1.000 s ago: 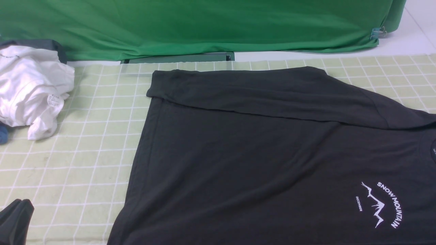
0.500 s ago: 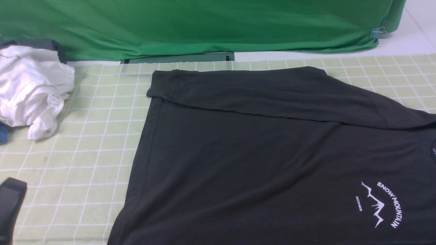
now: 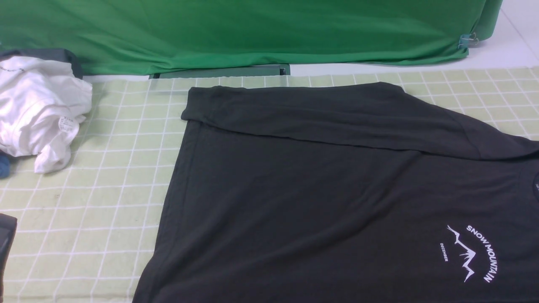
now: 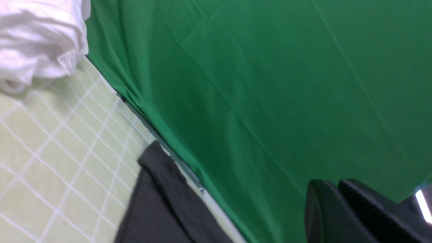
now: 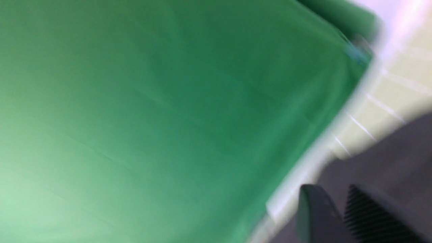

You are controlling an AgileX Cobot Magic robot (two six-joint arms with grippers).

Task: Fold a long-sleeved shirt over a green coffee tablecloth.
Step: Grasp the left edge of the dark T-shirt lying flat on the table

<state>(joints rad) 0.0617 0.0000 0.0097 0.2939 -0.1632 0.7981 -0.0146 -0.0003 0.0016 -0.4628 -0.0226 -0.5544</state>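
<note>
One long-sleeved shirt [image 3: 320, 202] is lying spread on the green coffee tablecloth [image 3: 105, 168]; soft and limp, it is probably needing hem-corner grips. Left end effector [image 4: 333, 190] is sitting closed, empty; right end effector [image 5: 330, 197]: cannot tell.

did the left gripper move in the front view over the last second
Yes. The left gripper has slid toward the view's left edge, uncovering squares of the green coffee tablecloth; only a dark sliver shows now.

The long-sleeved shirt [image 3: 320, 198] is soft, matt black cloth; the green coffee tablecloth [image 3: 105, 168] looks matt and slightly fuzzy; the green backdrop [image 3: 252, 29] is smooth fabric.
</note>
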